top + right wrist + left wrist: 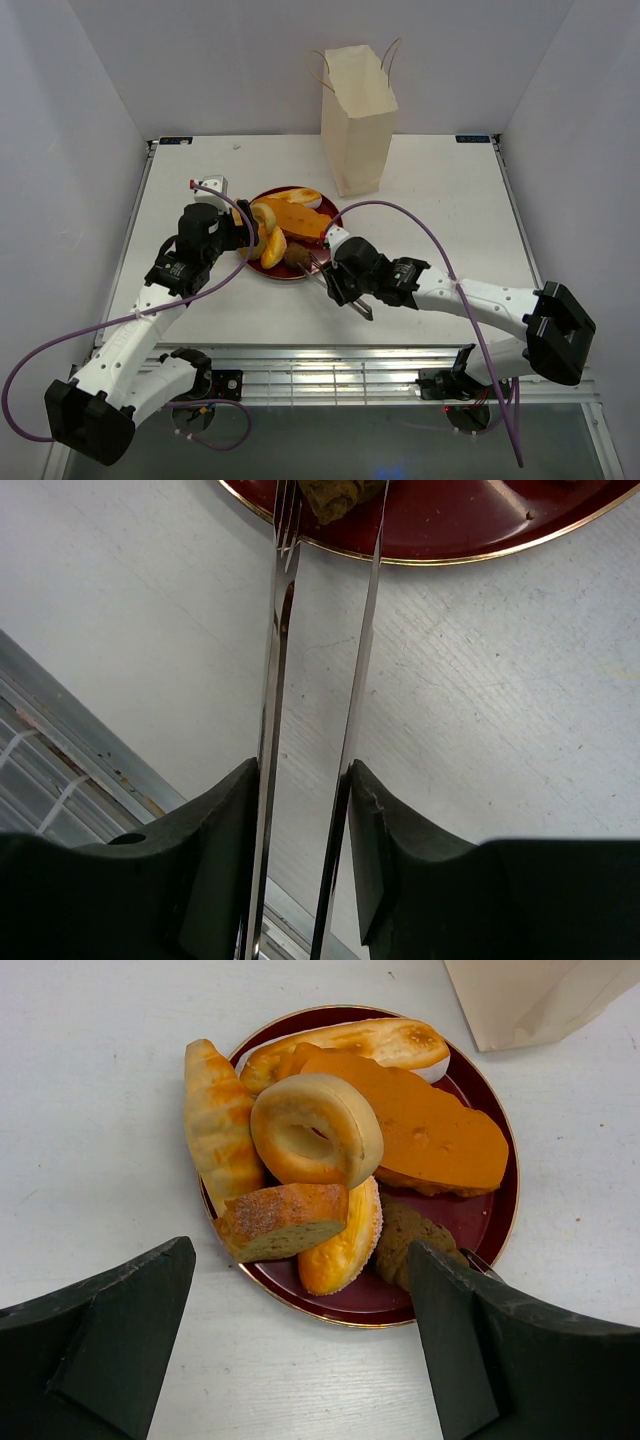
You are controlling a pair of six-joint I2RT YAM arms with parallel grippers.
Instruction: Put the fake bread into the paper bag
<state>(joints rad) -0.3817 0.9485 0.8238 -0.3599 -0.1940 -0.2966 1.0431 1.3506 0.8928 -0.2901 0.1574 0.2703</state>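
The fake bread (290, 225) lies piled on a dark red plate (322, 205). In the left wrist view I see a ring (315, 1130), a long roll (220, 1120), a cut wedge (280, 1220), an orange slab (430, 1140), a yellow oval (345, 1245) and a brown piece (410, 1235). The paper bag (358, 115) stands upright behind the plate. My left gripper (245, 235) hovers open and empty (300, 1290) at the plate's near-left edge. My right gripper (340, 275) is shut on thin metal tongs (275, 680). Their tips straddle the brown piece (335, 495) at the plate's rim (430, 558).
The bag's lower corner (530, 1000) shows beyond the plate in the left wrist view. The table's metal front edge (60, 770) runs close behind my right gripper. White walls enclose the table on three sides.
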